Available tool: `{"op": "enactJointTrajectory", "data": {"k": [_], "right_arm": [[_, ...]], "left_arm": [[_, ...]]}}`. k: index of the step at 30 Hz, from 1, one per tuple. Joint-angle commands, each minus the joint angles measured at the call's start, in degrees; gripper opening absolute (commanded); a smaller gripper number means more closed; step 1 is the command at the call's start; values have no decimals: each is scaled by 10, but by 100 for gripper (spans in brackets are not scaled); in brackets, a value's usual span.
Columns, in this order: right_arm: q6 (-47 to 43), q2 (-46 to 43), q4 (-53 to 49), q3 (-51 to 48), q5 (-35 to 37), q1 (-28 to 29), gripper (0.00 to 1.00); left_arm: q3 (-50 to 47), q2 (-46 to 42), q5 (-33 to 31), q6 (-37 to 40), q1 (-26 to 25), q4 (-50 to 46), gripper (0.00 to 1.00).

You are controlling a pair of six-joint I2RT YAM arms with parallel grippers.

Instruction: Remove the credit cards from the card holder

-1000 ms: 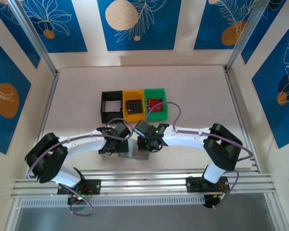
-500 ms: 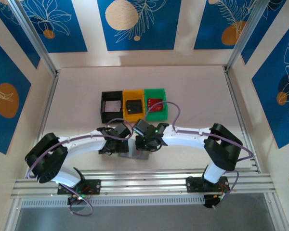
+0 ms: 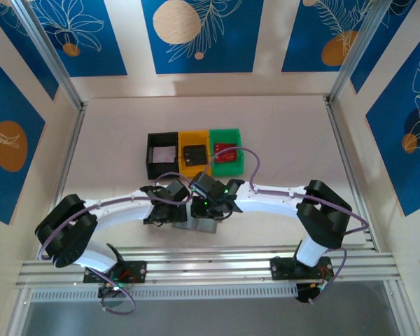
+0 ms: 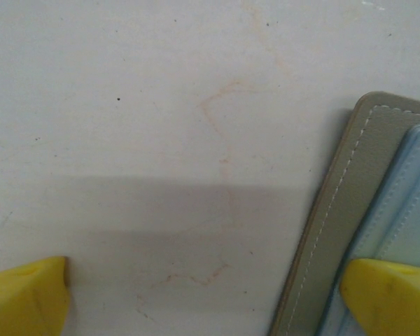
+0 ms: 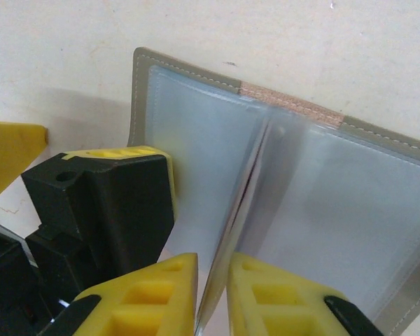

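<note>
Top cam: the card holder point(image 3: 204, 225) lies open on the table point(image 3: 287, 126), front middle. The black bin point(image 3: 150, 154), yellow bin point(image 3: 194, 136) and green bin point(image 3: 224, 133) each seem to have a card in them already.

Left wrist: the left claw point(image 4: 210, 297) is wide, one tip over the holder's pale-blue panel.

Right wrist: the right claw point(image 5: 211, 294) is narrow, straddling a clear sleeve leaf point(image 5: 231, 238). Can't tell if it's actually pinching. The sleeves I can see look empty, so it's probably nearly done.
</note>
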Motion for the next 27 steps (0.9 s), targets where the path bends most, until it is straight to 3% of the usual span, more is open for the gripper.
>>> {"op": "enactJointTrajectory", "data": {"k": [1, 11, 27], "right_arm": [[6, 6, 0, 13, -14, 5, 21], [5, 5, 0, 12, -14, 7, 37], [11, 3, -8, 21, -4, 11, 42]], "left_arm": [[-48, 49, 154, 8, -37, 100, 100], [-46, 19, 142, 7, -38, 80, 100], [-55, -117, 107, -5, -38, 34, 100]]}}
